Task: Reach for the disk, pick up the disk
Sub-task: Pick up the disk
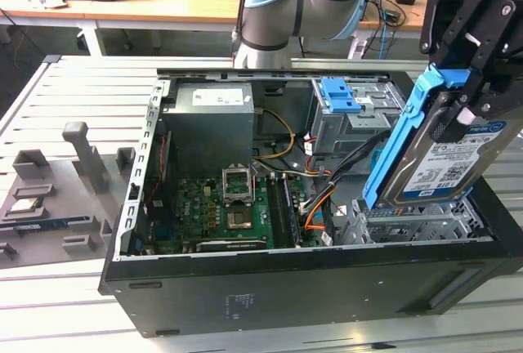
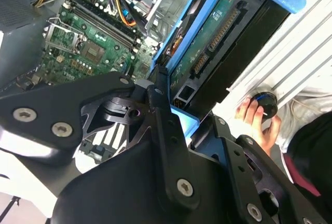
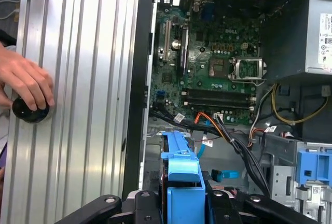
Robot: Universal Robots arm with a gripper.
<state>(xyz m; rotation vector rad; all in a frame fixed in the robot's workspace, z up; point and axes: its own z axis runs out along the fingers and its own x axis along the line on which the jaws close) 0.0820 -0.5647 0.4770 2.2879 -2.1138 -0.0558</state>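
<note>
End effector (image 1: pixel 467 83) at right of frame pinching the disk (image 1: pixel 437 153), tilted, lifted above the open computer case (image 1: pixel 245 288), on the tabletop (image 1: pixel 65 312).

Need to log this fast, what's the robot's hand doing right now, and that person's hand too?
Robot hand: closed on the disk, holding it tilted above the open computer case.
Person's hand: resting on a black knob on the ribbed metal table.
</note>
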